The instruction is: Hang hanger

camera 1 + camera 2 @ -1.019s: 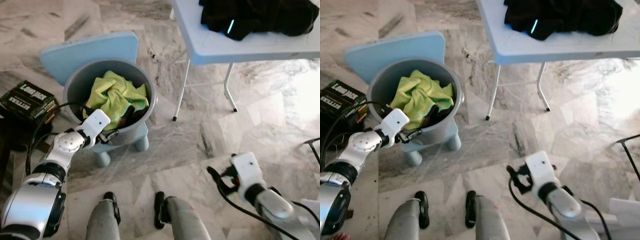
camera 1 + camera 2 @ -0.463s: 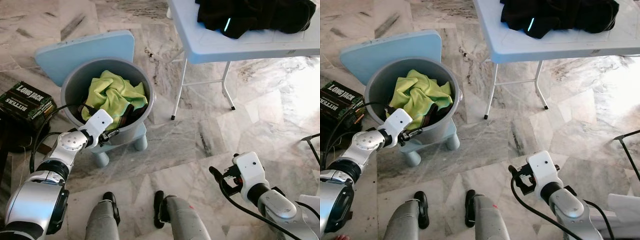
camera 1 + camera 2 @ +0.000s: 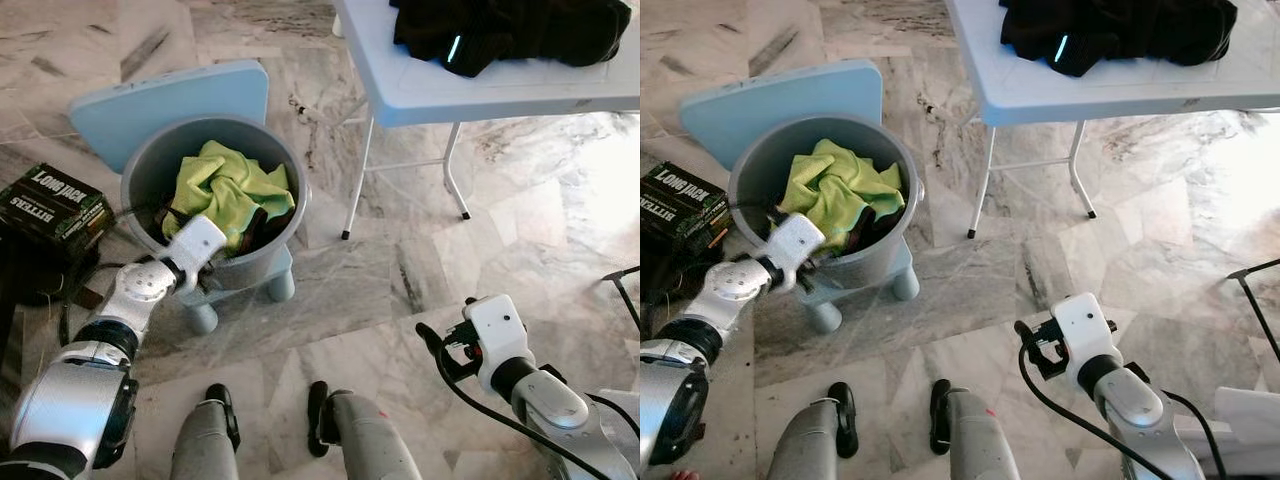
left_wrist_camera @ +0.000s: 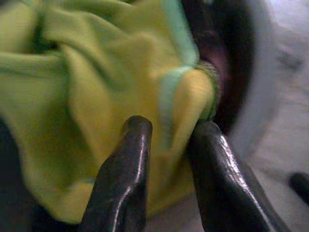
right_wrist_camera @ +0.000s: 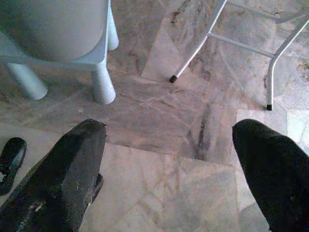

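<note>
The left hand is in the grey bucket, open at green cloth; the right hand is released above the floor.

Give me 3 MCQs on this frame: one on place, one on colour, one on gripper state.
1. Where is the grey bucket?
A. on the white table
B. on the pale blue stool
C. on the bare floor

2. What colour is the cloth on top in the bucket?
A. red
B. white
C. yellow-green

3. How are the right gripper's fingers?
A. spread wide, holding nothing
B. shut on a hanger
C. shut on the cloth

Answers:
1 B, the bucket rests on the pale blue stool.
2 C, the yellow-green cloth fills it, at the left gripper.
3 A, the right gripper hangs over the marble floor with a wide gap.
</note>
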Controlling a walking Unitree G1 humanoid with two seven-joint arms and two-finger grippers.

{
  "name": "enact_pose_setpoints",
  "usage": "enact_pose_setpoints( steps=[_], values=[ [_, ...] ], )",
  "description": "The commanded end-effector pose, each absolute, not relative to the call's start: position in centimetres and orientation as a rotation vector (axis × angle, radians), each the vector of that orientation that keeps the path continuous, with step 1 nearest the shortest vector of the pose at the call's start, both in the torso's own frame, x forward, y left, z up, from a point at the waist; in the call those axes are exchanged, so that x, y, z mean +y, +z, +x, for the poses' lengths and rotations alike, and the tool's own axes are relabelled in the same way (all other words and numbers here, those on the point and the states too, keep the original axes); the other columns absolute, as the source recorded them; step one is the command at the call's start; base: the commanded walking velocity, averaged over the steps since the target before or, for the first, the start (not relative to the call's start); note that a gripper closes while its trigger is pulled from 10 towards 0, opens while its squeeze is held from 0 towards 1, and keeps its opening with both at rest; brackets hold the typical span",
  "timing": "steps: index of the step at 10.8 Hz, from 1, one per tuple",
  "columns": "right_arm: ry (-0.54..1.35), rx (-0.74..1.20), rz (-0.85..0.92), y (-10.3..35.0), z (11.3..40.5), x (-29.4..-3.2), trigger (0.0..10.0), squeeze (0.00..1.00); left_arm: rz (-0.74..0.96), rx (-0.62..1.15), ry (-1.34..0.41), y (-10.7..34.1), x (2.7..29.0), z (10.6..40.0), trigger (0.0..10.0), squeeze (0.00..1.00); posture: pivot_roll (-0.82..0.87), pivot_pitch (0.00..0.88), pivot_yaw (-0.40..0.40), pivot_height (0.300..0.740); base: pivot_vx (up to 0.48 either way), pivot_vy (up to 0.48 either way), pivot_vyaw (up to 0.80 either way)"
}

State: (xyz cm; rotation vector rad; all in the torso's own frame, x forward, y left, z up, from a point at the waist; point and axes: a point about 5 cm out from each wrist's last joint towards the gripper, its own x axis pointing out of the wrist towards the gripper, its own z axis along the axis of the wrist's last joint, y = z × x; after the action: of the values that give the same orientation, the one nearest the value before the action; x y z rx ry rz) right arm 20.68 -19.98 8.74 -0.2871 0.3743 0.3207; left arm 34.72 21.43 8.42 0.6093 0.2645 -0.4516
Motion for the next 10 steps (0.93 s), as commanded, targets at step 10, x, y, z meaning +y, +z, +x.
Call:
enact_pose_setpoints(
  steps=[10],
  values=[
    [0.331, 0.336, -0.238, 6.9, 23.7, -17.7, 10.0, 0.0, 0.52, -0.054, -0.208, 12.8, 22.0, 36.1, 0.0, 0.0, -0.14, 0.178, -0.081, 0.74, 0.0, 0.0, 0.0]
  ],
)
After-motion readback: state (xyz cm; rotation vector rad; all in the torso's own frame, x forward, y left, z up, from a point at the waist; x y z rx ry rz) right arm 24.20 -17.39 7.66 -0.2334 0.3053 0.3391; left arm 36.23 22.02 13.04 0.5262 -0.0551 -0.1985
